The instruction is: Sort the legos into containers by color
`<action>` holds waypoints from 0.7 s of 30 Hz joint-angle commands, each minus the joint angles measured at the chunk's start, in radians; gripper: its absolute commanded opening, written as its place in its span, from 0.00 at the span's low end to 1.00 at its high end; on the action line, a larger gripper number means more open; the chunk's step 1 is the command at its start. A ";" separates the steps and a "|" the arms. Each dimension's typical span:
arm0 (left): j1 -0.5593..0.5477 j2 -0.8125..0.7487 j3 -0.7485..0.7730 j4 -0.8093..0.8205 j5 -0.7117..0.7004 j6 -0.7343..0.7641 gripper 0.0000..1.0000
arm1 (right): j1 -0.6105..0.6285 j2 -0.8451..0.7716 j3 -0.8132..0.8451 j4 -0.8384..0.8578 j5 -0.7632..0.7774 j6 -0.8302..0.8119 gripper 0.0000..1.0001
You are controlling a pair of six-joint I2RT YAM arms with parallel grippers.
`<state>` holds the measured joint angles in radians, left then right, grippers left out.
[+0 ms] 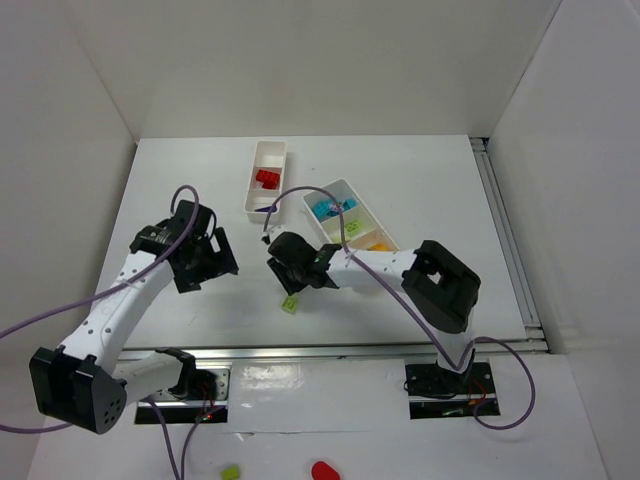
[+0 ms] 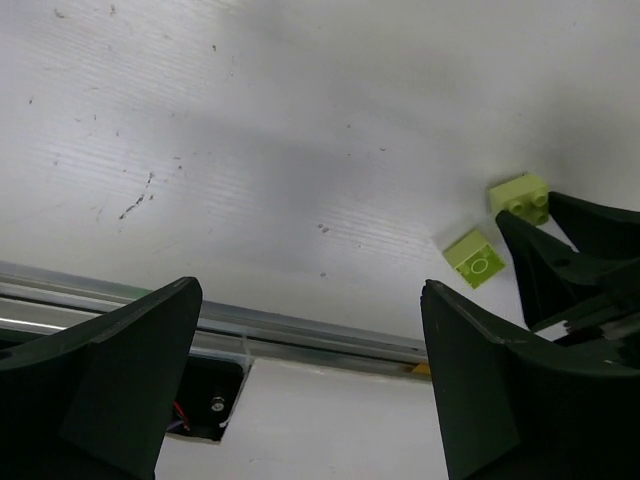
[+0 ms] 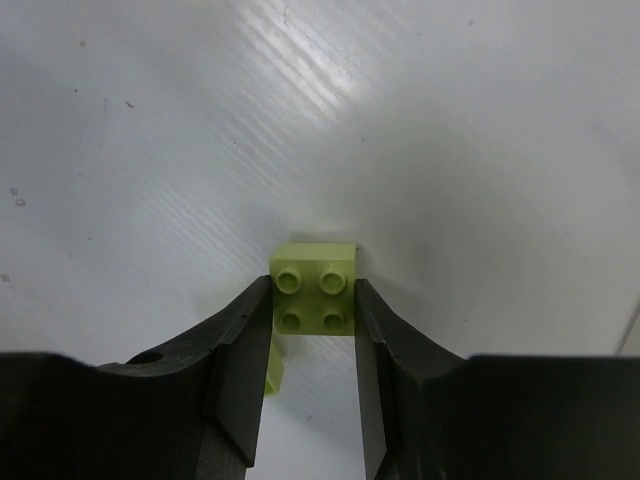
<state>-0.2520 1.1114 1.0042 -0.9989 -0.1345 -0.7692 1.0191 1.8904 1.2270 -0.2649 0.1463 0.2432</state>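
- Gripping is shown at the right tool (image 3: 312, 305); its two fingers are closed on a light green lego (image 3: 316, 285), studs up, with one finger pressed to each side; whether this brick is clear of the bench (image 3: 450, 150) cannot be told
- a second light green lego (image 2: 474, 258) is seen lying on the bench just beside the held one; in the right wrist view it is partly hidden behind one finger
- the left tool (image 2: 310, 370) is held wide, with nothing between its fingers; bare bench is seen beneath it
- red legos (image 1: 266, 180) are found in the middle compartment of the left-hand tray (image 1: 250, 195)
- in the other tray (image 1: 368, 207), cyan legos (image 1: 325, 210) are seen in the far compartment, light green pieces in the middle one, and yellow-orange legos (image 1: 378, 245) in the near one
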 commanded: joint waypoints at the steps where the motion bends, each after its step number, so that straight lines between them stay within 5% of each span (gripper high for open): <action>1: -0.032 0.033 -0.006 0.060 0.082 0.091 1.00 | -0.027 -0.126 0.048 0.036 0.070 0.007 0.33; 16: -0.380 0.332 0.023 0.161 0.245 0.196 1.00 | -0.359 -0.330 -0.038 0.006 0.118 0.036 0.39; 18: -0.414 0.385 0.051 0.170 0.233 0.205 1.00 | -0.376 -0.306 -0.025 0.006 0.118 0.036 0.48; 19: -0.444 0.404 0.062 0.171 0.220 0.205 1.00 | -0.390 -0.297 -0.014 -0.008 0.118 0.036 0.65; 21: -0.469 0.457 0.098 0.171 0.211 0.214 1.00 | -0.399 -0.287 0.008 -0.029 0.127 0.036 0.76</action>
<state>-0.6888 1.5234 1.0271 -0.8440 0.0811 -0.5823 0.6315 1.5887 1.2003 -0.2737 0.2562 0.2771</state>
